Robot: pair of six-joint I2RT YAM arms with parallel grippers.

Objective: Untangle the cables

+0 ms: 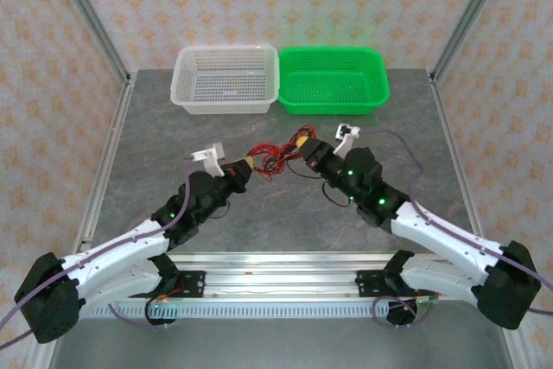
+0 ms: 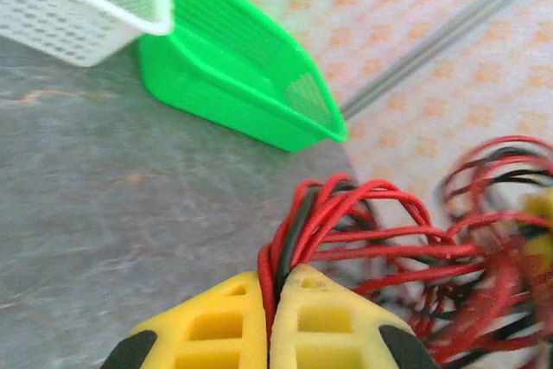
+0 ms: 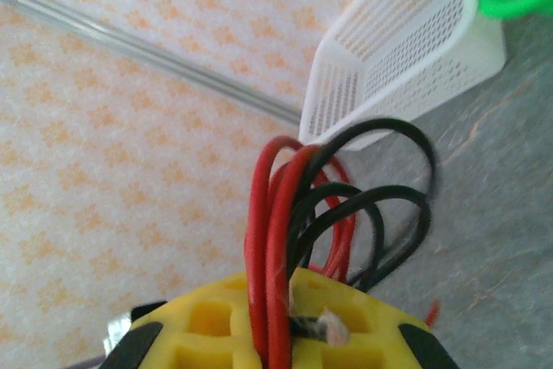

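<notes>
Left gripper [image 1: 246, 162], right gripper [image 1: 299, 145]: two jaws pairs clamping one cables [image 1: 273, 159] tangle; one white basket [image 1: 223, 106], one green basket [image 1: 333, 107] sitting at twelve o'clock.

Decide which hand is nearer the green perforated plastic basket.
Right. The right hand lies in front of the green perforated plastic basket; the left hand lies further left, before the white plastic basket.
</notes>
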